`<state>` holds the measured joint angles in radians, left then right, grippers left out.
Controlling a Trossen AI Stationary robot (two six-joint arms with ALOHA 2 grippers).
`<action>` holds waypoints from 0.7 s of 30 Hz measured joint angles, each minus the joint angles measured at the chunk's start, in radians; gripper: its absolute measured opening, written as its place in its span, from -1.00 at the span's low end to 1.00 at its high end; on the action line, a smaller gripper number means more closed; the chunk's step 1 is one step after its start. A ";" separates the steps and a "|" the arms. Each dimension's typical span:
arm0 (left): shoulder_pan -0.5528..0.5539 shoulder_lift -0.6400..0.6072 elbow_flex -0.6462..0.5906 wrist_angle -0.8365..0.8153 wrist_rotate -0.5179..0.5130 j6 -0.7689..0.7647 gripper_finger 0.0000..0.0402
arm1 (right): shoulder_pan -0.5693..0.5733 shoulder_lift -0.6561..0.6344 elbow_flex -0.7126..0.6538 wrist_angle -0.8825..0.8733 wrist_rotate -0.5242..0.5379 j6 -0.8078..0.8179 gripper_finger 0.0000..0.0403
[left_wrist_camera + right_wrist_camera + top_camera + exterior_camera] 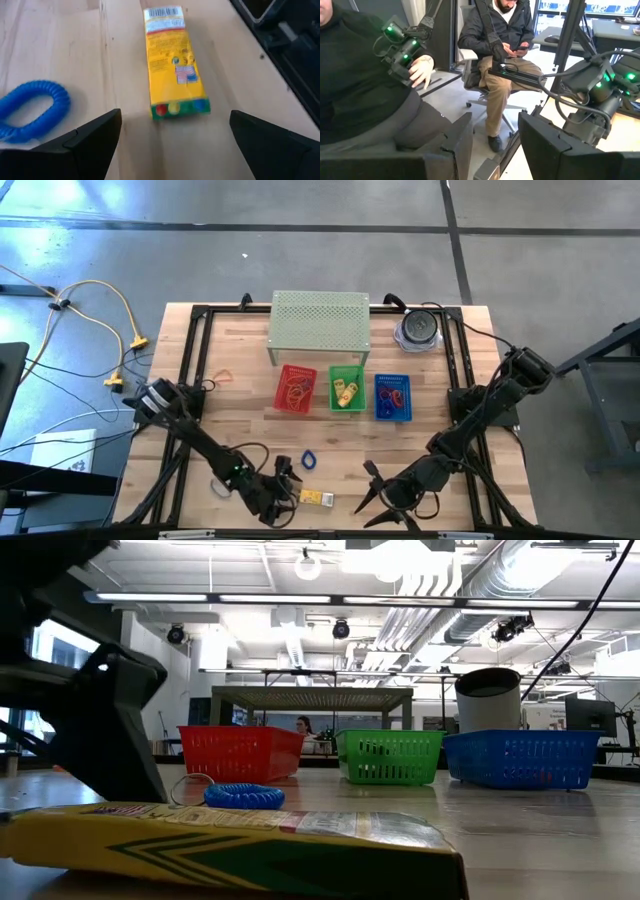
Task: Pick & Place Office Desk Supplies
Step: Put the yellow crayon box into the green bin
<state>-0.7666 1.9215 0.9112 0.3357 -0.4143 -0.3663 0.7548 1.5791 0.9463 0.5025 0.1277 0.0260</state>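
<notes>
The red basket (296,390) holds orange bands, the green basket (347,388) yellow boxes, the blue basket (393,396) red bands. The left gripper (288,498), fingers apart, hovers beside the yellow box (316,498) near the blue coil (308,460). The right gripper (372,492) holds nothing, fingers apart.

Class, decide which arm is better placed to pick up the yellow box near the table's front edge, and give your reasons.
Left. The left gripper has open fingers facing the yellow box. The right gripper points off the table.

Bright overhead strip lights (330,598), soft shadows; the nearest yellow box (230,845) is blurred.
</notes>
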 joint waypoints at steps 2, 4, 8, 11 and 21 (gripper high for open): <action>0.003 0.011 0.000 0.021 0.017 -0.001 0.81 | -0.003 0.000 0.000 -0.003 0.000 -0.001 -0.28; 0.009 0.012 0.000 0.025 0.018 0.005 0.81 | -0.005 0.000 0.000 -0.004 0.001 -0.001 -0.28; 0.010 0.012 0.000 0.026 0.018 0.013 0.81 | -0.005 0.000 0.000 -0.007 0.003 -0.001 -0.28; 0.017 0.030 0.001 0.039 0.011 0.007 0.81 | -0.005 0.000 0.000 -0.006 0.003 -0.001 -0.28; 0.019 0.208 0.002 0.404 -0.042 0.101 0.81 | -0.005 0.000 0.000 -0.005 0.003 0.010 -0.28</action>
<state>-0.7474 2.1295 0.9134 0.7393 -0.4567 -0.2657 0.7498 1.5791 0.9463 0.4979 0.1307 0.0365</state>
